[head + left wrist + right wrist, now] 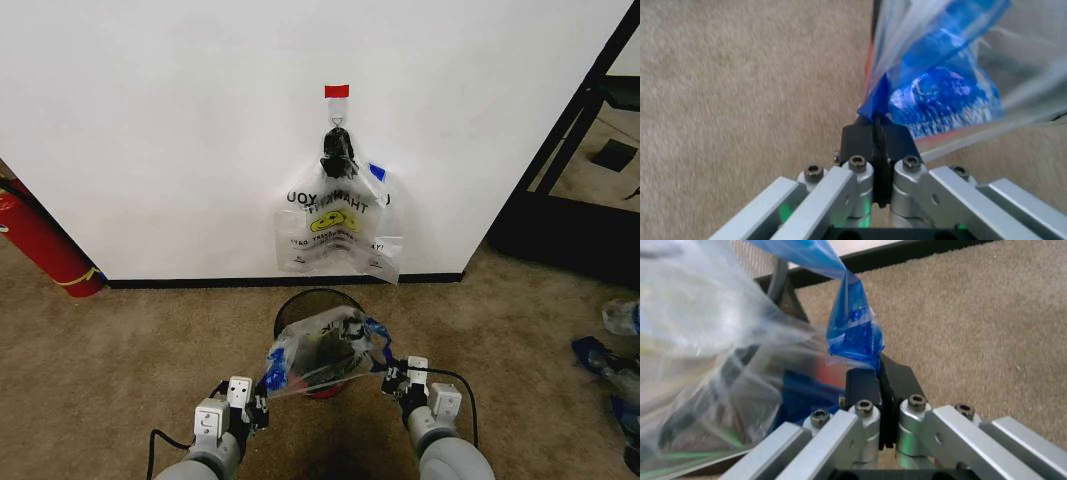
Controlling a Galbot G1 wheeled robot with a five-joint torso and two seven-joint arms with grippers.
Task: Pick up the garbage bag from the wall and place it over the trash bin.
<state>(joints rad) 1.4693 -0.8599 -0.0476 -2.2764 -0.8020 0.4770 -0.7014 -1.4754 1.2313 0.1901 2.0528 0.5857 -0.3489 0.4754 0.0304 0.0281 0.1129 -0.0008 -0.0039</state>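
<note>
The garbage bag (pixel 322 353), clear plastic with blue handle trim, hangs stretched between my two grippers just above the trash bin (pixel 310 303), a black wire-mesh basket standing on the carpet near the wall (pixel 200 130). My left gripper (pixel 260 400) is shut on the bag's left blue handle (pixel 933 95). My right gripper (pixel 392 378) is shut on the right blue handle (pixel 853 325). The bin's mesh rim (pixel 783 287) lies behind the plastic in the right wrist view.
More matching bags (pixel 338 228) hang bunched under a black knot from a hook below a red tape strip (pixel 337 91). A red fire extinguisher (pixel 40 240) leans at the left. A dark frame (pixel 570 160) and clutter (pixel 615 360) lie to the right.
</note>
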